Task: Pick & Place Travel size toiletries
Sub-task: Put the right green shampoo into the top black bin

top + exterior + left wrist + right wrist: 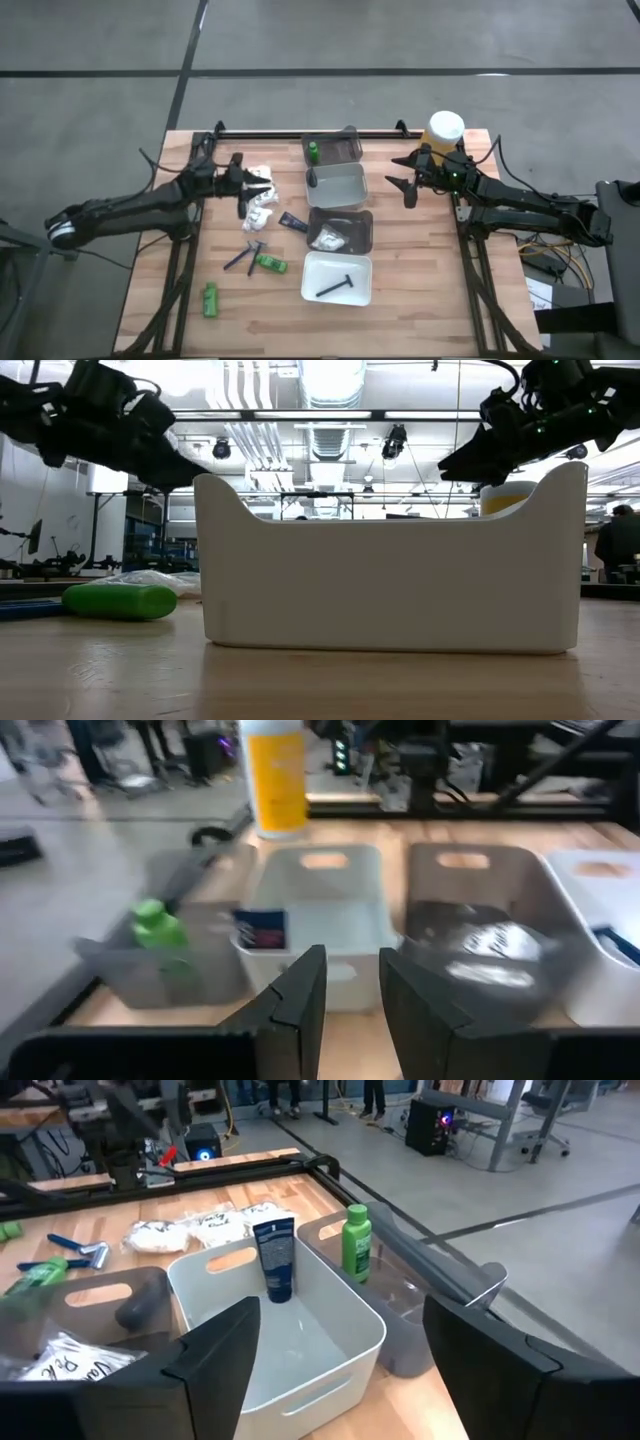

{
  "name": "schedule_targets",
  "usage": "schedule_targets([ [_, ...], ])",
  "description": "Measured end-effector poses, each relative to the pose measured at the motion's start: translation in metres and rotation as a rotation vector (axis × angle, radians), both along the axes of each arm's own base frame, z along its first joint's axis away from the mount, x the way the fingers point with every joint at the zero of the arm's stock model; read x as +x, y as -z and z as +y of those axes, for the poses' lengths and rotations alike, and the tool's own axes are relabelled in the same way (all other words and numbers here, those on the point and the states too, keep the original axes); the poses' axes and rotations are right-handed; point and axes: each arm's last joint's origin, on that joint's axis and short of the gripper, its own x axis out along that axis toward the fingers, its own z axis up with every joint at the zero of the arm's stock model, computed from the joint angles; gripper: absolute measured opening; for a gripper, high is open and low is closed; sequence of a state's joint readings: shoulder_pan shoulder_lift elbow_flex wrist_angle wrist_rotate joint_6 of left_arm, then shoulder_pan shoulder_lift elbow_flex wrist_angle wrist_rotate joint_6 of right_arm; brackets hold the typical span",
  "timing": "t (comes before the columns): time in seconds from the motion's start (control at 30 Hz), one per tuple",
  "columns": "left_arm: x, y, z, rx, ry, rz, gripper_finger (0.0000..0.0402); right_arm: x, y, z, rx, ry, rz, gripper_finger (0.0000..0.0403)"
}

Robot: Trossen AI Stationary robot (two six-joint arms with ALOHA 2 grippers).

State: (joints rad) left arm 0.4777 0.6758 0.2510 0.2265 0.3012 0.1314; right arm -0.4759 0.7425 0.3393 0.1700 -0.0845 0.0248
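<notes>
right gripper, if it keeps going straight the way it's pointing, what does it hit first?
Likely the white tray holding the dark blue tube. The open right gripper points right at it, seemingly from above its near rim; depth is unclear, so it could meet the rim first.

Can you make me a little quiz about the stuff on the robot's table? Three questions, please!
1. True or false: the green bottle in the grey tray nearest the yellow container stands upright.
2. What lies in the white tray farthest from the yellow container? A. a white packet. B. a black razor stick. C. a blue tube.
3. How many green bottles lie on the bare table, outside every tray?

Key: 1. True. 2. B. 3. Two.
</notes>
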Motion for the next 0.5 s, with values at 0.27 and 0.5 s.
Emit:
schedule_targets([
  [0.27, 0.014, 0.020, -0.037, -0.035, 0.260, 0.157, 0.0092, 0.000, 0.000, 0.000, 0.050, 0.011, -0.017, 0.0260],
  [0.5, 0.021, 0.024, -0.071, -0.149, 0.430, 0.280, 0.0091, -0.001, 0.004, 0.001, 0.047, 0.005, 0.023, 0.0237],
])
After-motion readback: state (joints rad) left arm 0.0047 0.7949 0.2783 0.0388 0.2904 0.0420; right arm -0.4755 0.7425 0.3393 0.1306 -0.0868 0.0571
